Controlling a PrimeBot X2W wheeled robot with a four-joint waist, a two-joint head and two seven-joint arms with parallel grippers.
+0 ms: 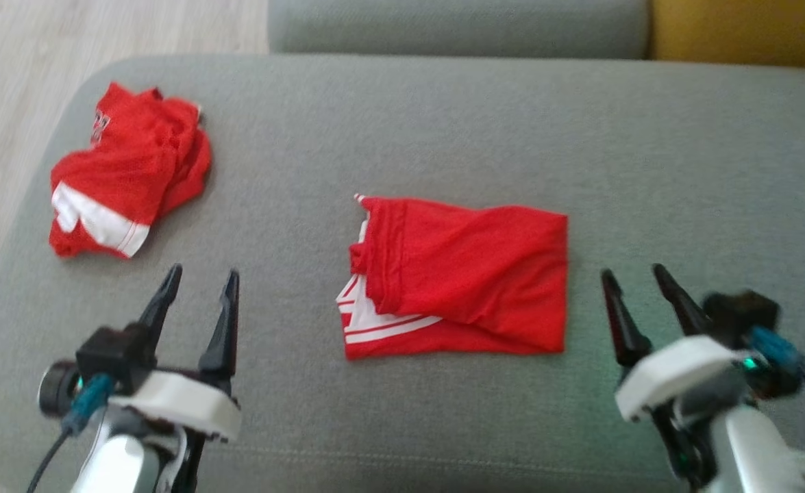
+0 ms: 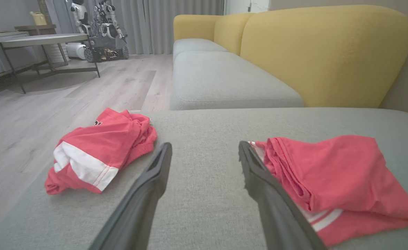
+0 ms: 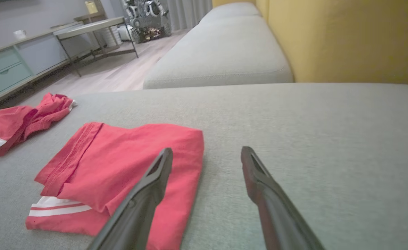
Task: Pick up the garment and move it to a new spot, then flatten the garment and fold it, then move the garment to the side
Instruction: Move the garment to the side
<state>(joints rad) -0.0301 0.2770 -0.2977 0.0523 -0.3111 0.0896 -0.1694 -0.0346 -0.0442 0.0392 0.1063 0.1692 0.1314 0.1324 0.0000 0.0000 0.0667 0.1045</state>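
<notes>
A folded red mesh garment with white stripes [image 1: 464, 274] lies flat near the middle of a wide grey fabric sofa cushion [image 1: 443, 123], a little toward its front edge, between the robot's two grippers. The left gripper [image 1: 203, 274] hovers over the cushion's front-left area with its dark fingers spread wide and empty, well apart from the garment's striped end. The right gripper [image 1: 634, 270], equally wide and holding nothing, hangs just beside the garment's plain right-hand edge. In the right wrist view that edge shows in the gap between the two fingers. A second, crumpled red garment with a white band [image 1: 128, 171] sits near the cushion's far-left corner, clear of both arms. A yellow backrest [image 1: 745, 31] rises beyond the cushion's far-right edge, and pale wooden floor [image 1: 25, 82] runs past its left side. Bare grey fabric separates each gripper from the folded garment.
</notes>
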